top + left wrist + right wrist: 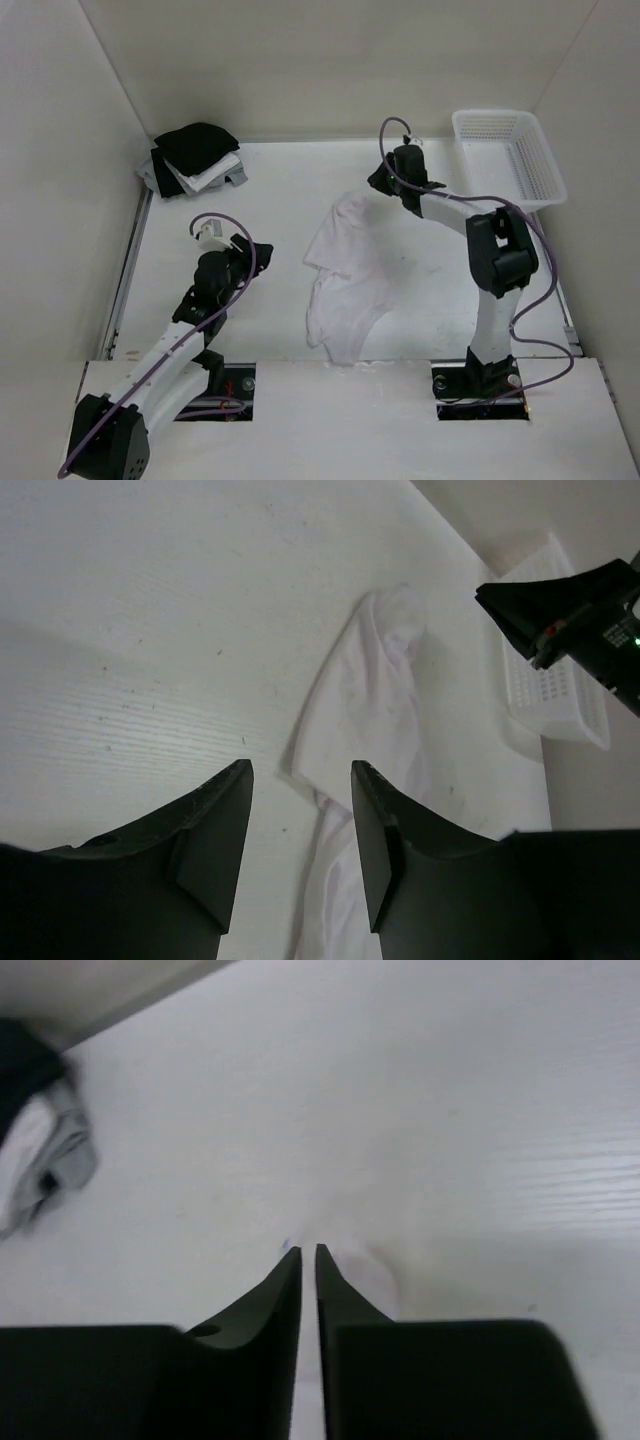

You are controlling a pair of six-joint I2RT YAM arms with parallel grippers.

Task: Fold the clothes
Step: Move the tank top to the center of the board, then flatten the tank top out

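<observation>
The clothes (345, 270), a thin white sleeveless top, lie crumpled on the white table from the middle toward the front. My right gripper (378, 182) is raised above the table near the garment's far corner. In the right wrist view its jaws (308, 1250) stand only a narrow slit apart, with a fold of the white fabric (375, 1275) beneath the tips; no pinch on the cloth shows. My left gripper (255, 255) hovers to the left of the top, open (300, 767) with nothing between its fingers, and the clothes (375, 700) lie just ahead of it.
A pile of black, white and grey garments (195, 155) sits in the far left corner, also seen in the right wrist view (35, 1150). A white plastic basket (510, 150) stands at the far right against the wall. White walls enclose the table.
</observation>
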